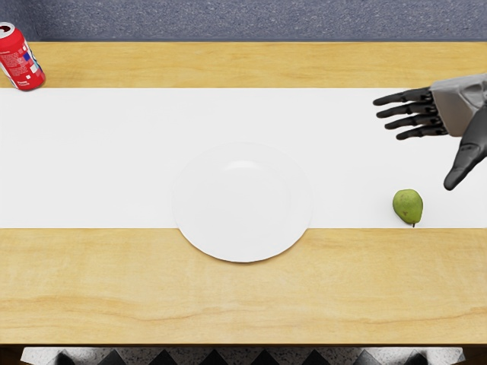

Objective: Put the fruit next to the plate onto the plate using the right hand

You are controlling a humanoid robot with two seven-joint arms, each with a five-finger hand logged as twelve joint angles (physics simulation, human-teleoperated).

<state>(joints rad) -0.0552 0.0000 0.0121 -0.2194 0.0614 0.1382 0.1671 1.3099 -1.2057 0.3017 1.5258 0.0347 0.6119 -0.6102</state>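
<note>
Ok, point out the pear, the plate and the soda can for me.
pear [407,206], head view, middle of its green body
plate [242,205], head view, bare white centre
soda can [20,57], head view, red side wall

- right hand [450,114]: enters from the right edge, fingers [403,111] spread, holding nothing.
- green pear [408,206]: near and below the hand's thumb, apart from it, on the white cloth [114,152].
- white plate [242,202]: well left of the hand, lower down.
- red can [20,57]: farthest left of the hand, on the wooden table [228,293].
</note>
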